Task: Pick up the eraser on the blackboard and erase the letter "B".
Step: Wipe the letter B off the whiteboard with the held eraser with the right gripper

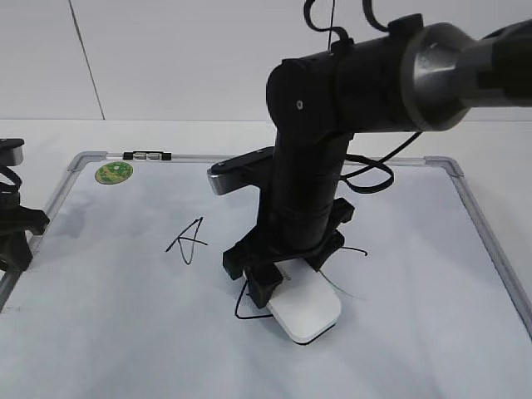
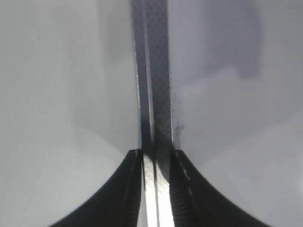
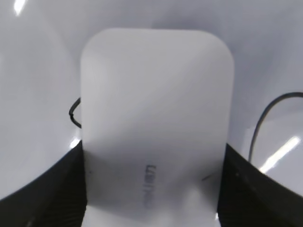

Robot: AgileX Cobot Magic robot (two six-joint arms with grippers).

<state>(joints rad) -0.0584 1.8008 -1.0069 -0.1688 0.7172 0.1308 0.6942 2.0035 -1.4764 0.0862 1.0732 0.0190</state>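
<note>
The white eraser (image 1: 305,312) lies flat on the blackboard (image 1: 108,316), a white board with a silver-grey frame. My right gripper (image 1: 278,278) is shut on the eraser's far end, its fingers on both long sides (image 3: 152,156). The eraser fills the right wrist view (image 3: 156,90). The letter "B" is mostly hidden under the eraser and arm. Only a black stroke (image 1: 241,306) shows at the eraser's left, and a short one shows in the right wrist view (image 3: 73,113). My left gripper (image 1: 18,237) is shut on the board's left frame rail (image 2: 154,94), with the rail between its fingers (image 2: 155,158).
The letter "A" (image 1: 189,239) is left of the eraser. A round green sticker (image 1: 114,172) and a small black-and-clear clip (image 1: 146,155) sit at the board's far left corner. A thin black curve (image 3: 265,118) shows right of the eraser.
</note>
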